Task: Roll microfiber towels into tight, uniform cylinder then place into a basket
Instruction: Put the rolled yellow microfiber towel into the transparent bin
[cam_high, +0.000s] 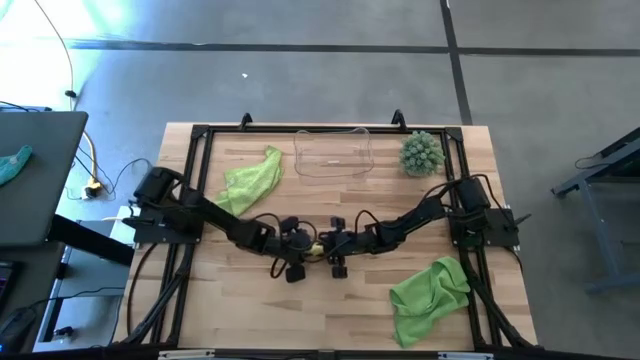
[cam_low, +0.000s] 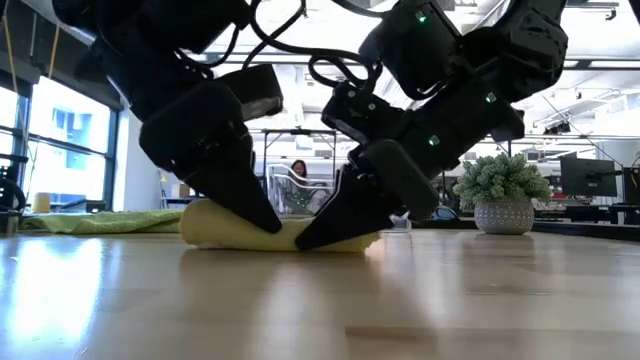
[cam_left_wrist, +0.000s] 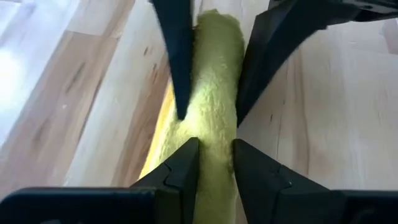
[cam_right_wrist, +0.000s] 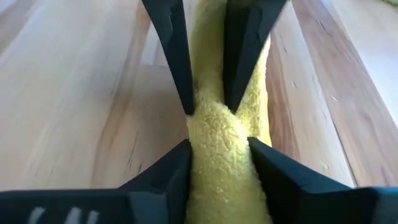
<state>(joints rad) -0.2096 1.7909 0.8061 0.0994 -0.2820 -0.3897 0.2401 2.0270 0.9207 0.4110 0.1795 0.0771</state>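
- Your left gripper (cam_left_wrist: 214, 163) pinched the rolled yellow towel (cam_left_wrist: 214, 93) between its fingers, the roll lying flat on the table (cam_high: 330, 310).
- Your right gripper (cam_right_wrist: 217, 163) squeezed the same roll from the opposite end, tips nearly meeting the left's.
- The basket (cam_high: 333, 152) sat well beyond both grippers, a green towel (cam_high: 250, 180) beside it.

Looks like a robotics lab inside an open-plan office. Wooden bench top (cam_high: 330, 300) bolted into a black metal frame (cam_high: 192, 160), standing on polished concrete floor (cam_high: 300, 80) with cables trailing to a yellow plug (cam_high: 92, 186). Beyond the table: tall windows (cam_low: 70, 140), exposed ceiling ducts, desks with computer monitors (cam_low: 588, 178), and a seated person (cam_low: 298, 172).
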